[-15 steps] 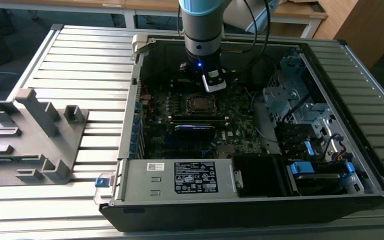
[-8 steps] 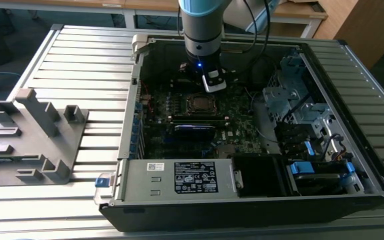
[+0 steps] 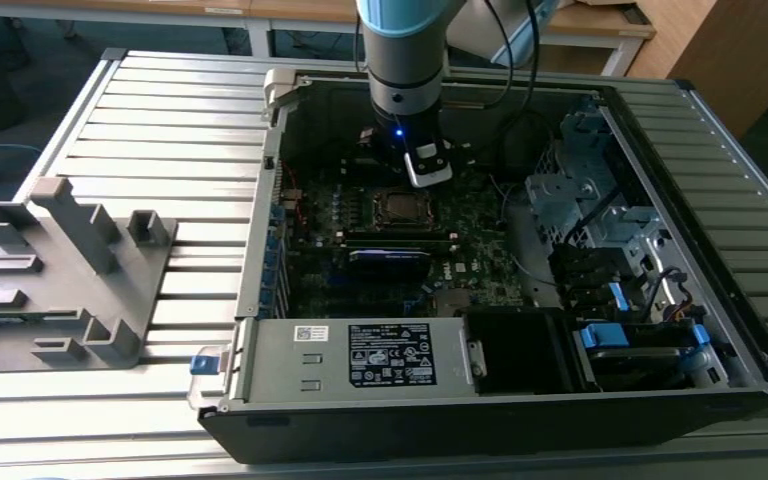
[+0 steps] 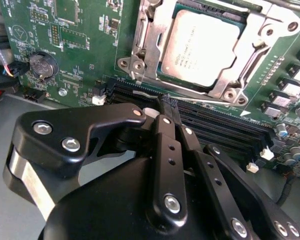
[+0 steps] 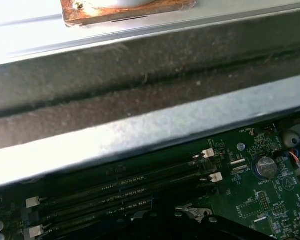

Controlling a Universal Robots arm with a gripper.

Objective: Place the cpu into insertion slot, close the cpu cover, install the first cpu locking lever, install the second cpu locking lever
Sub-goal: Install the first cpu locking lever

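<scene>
The tool is seen in the second wrist view with its black fingers brought together at the tips, and nothing is gripped between them. The tips are held just above the long black memory slots of the green motherboard. Just beyond those slots the cpu is seated flat in the insertion slot, apart from the tool, and the cpu cover is laid down around it, so that the chip's pale face is framed by the cut-out. A coin battery is mounted off to one side. In the exterior view the tool is lowered into the open computer case, which is carried by the slatted bench; a grey fixture stands at the exterior view's left.
</scene>
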